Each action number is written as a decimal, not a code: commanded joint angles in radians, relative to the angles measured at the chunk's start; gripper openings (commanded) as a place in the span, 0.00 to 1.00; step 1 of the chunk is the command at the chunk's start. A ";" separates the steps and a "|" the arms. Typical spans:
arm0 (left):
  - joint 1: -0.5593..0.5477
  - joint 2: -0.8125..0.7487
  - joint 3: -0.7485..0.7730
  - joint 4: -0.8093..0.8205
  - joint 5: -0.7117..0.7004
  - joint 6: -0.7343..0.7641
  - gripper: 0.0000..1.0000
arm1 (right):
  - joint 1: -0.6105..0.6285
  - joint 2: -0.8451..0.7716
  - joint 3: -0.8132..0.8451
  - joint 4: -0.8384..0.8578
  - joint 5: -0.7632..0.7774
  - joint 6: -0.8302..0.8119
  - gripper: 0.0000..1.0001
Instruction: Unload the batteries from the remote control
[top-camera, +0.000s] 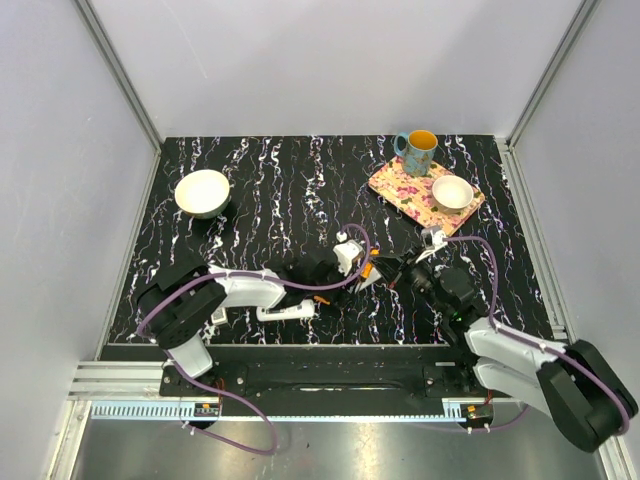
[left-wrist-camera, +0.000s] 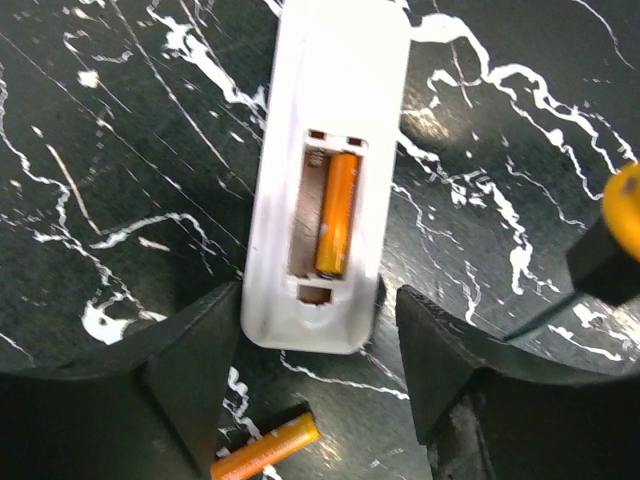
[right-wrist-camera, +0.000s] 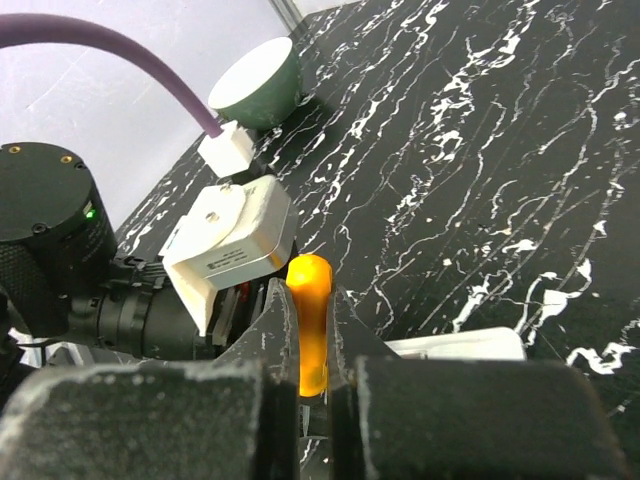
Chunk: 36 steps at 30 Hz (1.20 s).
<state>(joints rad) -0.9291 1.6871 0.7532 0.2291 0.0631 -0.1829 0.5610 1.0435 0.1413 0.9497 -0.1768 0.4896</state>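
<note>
Glossy white plastic remote (left-wrist-camera: 325, 120) lies bay-up inside your open left gripper (left-wrist-camera: 318, 320), seated battery (left-wrist-camera: 336, 212) a smooth orange cylinder, loose battery (left-wrist-camera: 265, 451) on marbled table (left-wrist-camera: 120, 150); your right gripper (right-wrist-camera: 310, 335) pinches a screwdriver

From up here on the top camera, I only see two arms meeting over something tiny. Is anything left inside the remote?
Observer: Yes. The left wrist camera shows the white remote lying back up with its compartment open. One orange battery sits in one slot, and the other slot is bare.
Operator: Are any batteries out already?
Observer: The right hand is shut on a screwdriver's orange and black handle, which stands upright between its fingers.
Operator: And the batteries?
Observer: A second orange battery lies on the table beside the left hand, whose fingers stand open on either side of the remote's end.
</note>
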 joint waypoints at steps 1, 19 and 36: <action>-0.025 -0.066 0.008 -0.108 -0.015 -0.029 0.70 | 0.008 -0.132 0.046 -0.199 0.074 -0.052 0.00; -0.074 -0.179 0.034 -0.119 0.040 -0.121 0.00 | -0.114 -0.243 0.150 -0.486 0.166 0.000 0.00; -0.010 0.046 0.123 -0.215 -0.055 -0.136 0.00 | -0.128 -0.221 0.244 -0.612 0.142 -0.022 0.00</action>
<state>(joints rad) -0.9890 1.7256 0.8551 0.0586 0.0761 -0.3149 0.4416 0.8024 0.3370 0.3443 -0.0174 0.4759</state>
